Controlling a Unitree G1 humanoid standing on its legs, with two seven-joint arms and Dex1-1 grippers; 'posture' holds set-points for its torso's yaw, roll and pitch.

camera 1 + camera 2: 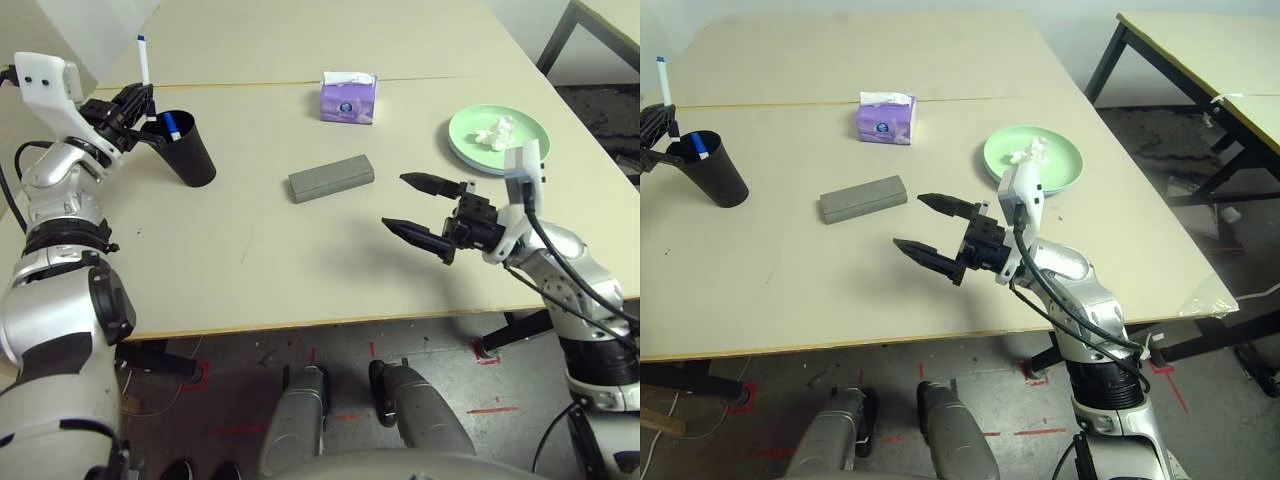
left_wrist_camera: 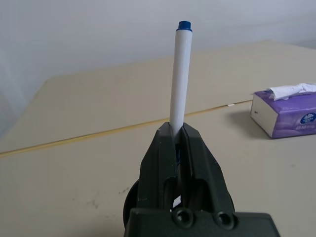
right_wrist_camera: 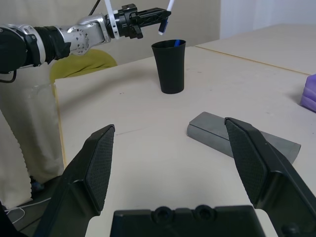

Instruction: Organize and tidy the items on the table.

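At the far left my left gripper (image 1: 140, 103) is shut on a white marker with a blue cap (image 1: 143, 60), held upright just above the rim of the black tapered cup (image 1: 190, 148). A second marker's blue cap (image 1: 172, 125) pokes out of the cup. In the middle of the table (image 1: 250, 250) lies the grey glasses case (image 1: 331, 178). To its right, over the table's front part, my right gripper (image 1: 396, 201) hovers open and holds nothing. A crumpled white tissue (image 1: 495, 133) rests on the light-green plate (image 1: 462, 142) at the right.
A purple tissue box (image 1: 348, 97) stands behind the case near the table's seam. The table's right edge runs close past the plate, with dark floor and another table's legs (image 1: 1110, 55) beyond.
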